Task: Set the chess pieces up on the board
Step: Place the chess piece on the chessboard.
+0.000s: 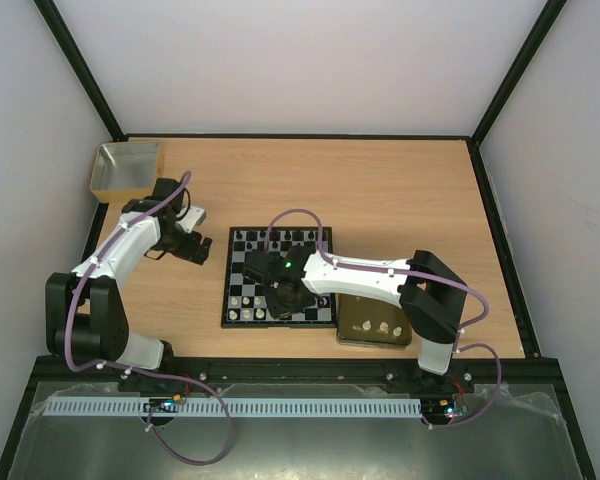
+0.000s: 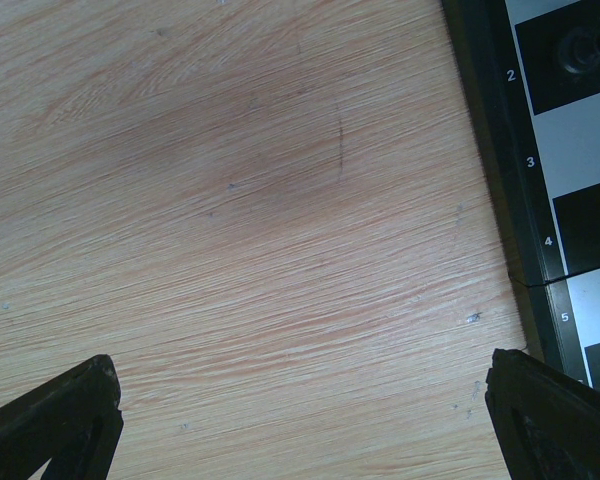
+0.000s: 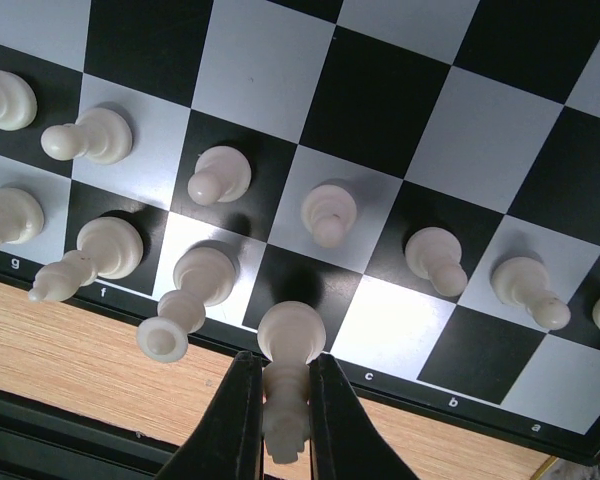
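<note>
The board (image 1: 226,300) lies mid-table. My right gripper (image 1: 283,296) hovers low over its near edge. In the right wrist view this gripper (image 3: 283,365) is shut on a white chess piece (image 3: 288,390), whose base hangs over the dark square at the board's (image 3: 380,100) edge row. Beside it stand other white pieces, among them a tall piece (image 3: 185,300) and a row of pawns (image 3: 328,213). My left gripper (image 1: 202,250) is open and empty over bare wood left of the board. Its view (image 2: 305,400) shows the board's edge (image 2: 500,200) and one black piece (image 2: 580,50).
A gold tray (image 1: 352,338) with a few white pieces (image 1: 382,327) lies by the board's near right corner, under my right arm. A yellowish square box (image 1: 128,168) stands at the far left. Black pieces (image 1: 280,238) line the board's far rows.
</note>
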Tool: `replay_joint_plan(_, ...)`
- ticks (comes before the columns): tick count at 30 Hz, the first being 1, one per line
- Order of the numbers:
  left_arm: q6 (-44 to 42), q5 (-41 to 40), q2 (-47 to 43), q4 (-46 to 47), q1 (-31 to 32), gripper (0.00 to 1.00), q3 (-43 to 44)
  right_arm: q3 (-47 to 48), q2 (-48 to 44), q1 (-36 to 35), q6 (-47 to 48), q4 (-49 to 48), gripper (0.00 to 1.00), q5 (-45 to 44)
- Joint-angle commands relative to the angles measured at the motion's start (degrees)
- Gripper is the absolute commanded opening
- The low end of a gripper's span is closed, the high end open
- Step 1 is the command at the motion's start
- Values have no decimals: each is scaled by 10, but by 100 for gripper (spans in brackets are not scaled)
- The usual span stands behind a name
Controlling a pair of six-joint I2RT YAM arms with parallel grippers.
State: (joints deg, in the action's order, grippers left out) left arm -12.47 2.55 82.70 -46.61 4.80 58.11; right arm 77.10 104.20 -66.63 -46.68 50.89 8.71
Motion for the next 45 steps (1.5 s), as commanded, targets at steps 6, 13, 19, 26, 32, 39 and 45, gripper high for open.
replay_joint_plan(6, -4, 3, -10, -11, -4, 99, -1, 11, 11, -3, 9, -4, 7, -5)
replay_joint_plan(13, -3, 3, -10, -11, -4, 99, -1, 13, 17, -3, 9, -4, 11, -7)
replay_joint_plan(19, -3, 3, -10, -11, -4, 99, -1, 14, 20, -3, 10, -5, 13, -7)
replay_joint_plan(26, -4, 3, -10, -11, -5, 99, -1, 15, 21, -3, 9, -5, 21, -7)
replay_joint_plan(32, -3, 3, -10, -11, -5, 99, -1, 17, 18, -3, 9, -1, 25, -13)
replay_joint_plan(39, -3, 3, -11, -11, -7, 99, -1, 46, -32, 1, -3, 59, 25, -64)
replay_joint_plan(45, -4, 4, -11, -11, -8, 99, -1, -19, -159, 53, -39, 99, 26, -96)
